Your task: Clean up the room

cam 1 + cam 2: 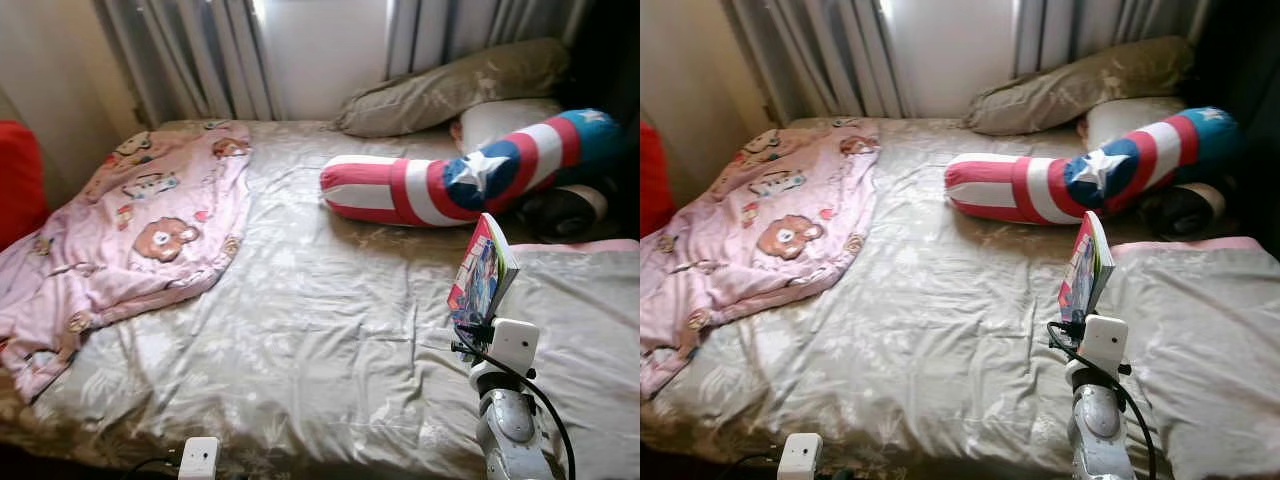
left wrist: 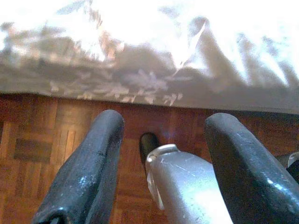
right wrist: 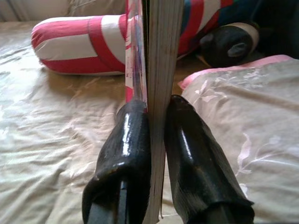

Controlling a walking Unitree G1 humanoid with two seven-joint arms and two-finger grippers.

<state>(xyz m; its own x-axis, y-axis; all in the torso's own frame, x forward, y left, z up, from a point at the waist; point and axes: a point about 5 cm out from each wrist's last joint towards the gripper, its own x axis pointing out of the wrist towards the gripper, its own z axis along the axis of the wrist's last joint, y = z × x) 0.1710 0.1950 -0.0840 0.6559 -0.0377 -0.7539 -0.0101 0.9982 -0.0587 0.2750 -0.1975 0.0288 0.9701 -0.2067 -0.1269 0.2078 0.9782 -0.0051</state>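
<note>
Right pincer (image 3: 156,135) clamping upright book (image 3: 156,51) over bed (image 1: 300,330), left pincer (image 2: 163,154) open

From our head we look down over the bed (image 1: 300,300); both eyes share it. Our right wrist cam sits close above it, our left faces the wood floor (image 2: 56,154).
</note>
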